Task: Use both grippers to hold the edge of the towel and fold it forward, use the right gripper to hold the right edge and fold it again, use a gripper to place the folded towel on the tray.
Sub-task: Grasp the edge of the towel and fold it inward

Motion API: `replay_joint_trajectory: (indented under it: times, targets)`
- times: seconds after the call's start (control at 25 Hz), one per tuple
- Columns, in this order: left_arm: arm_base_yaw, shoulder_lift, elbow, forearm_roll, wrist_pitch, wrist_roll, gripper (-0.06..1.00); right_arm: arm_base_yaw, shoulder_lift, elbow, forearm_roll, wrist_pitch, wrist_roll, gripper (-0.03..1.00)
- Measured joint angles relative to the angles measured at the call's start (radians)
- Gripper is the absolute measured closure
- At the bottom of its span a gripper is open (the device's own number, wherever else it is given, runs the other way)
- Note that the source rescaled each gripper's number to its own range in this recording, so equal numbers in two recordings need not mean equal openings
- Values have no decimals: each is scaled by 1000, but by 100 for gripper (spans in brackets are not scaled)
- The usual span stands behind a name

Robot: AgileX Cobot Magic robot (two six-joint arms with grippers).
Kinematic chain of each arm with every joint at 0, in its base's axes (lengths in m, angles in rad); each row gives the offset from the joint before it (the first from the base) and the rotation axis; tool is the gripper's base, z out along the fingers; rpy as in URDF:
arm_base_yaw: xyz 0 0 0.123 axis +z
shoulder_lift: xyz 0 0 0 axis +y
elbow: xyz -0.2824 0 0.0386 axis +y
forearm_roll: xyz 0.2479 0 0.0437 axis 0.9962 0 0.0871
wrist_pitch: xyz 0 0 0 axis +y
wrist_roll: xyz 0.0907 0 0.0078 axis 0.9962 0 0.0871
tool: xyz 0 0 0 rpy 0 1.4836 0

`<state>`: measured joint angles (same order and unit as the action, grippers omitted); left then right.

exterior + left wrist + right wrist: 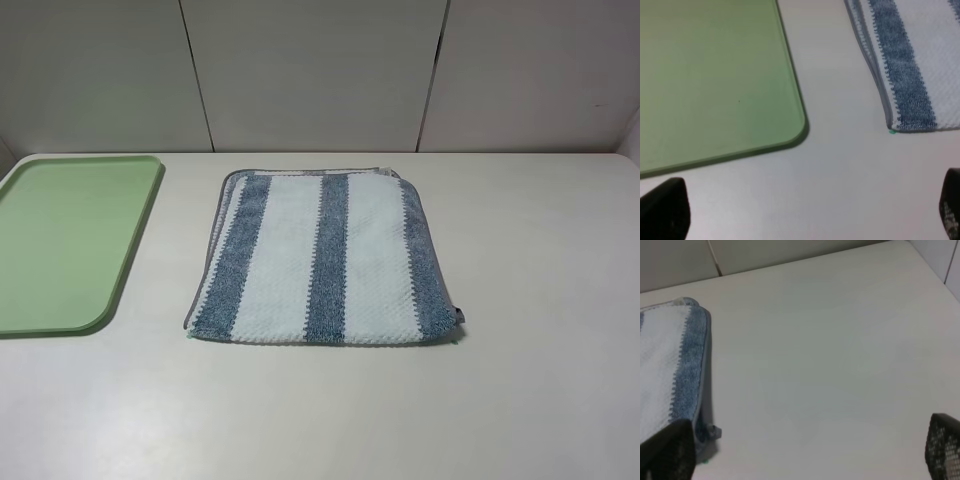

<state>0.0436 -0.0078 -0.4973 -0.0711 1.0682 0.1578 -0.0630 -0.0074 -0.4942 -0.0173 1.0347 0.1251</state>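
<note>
Exterior high: poised before first fold, jaws spread wide, empty; next, reaching to pinch near edge [320, 341] of towel [325, 255] together.

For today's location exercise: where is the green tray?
In the exterior high view the tray lies at the left edge of the table, left of the towel and apart from it.

blue-grey and white striped towel [325, 258], pale green tray [60, 240], white table [540, 300]
</note>
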Motion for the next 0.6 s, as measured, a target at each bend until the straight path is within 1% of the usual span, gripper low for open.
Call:
replay_joint_trajectory:
  times: [0.32,0.48,0.6]
  targets:
    - [0,10,-36,1,-17,0,-4,0,0,-2,0,-2,0,-3]
    - [0,105,-75,2,-30,0,-3,0,19,-32,-1,-25,0,-3]
    - [0,189,-107,19,-68,0,-2,0,86,-61,-4,-35,0,-3]
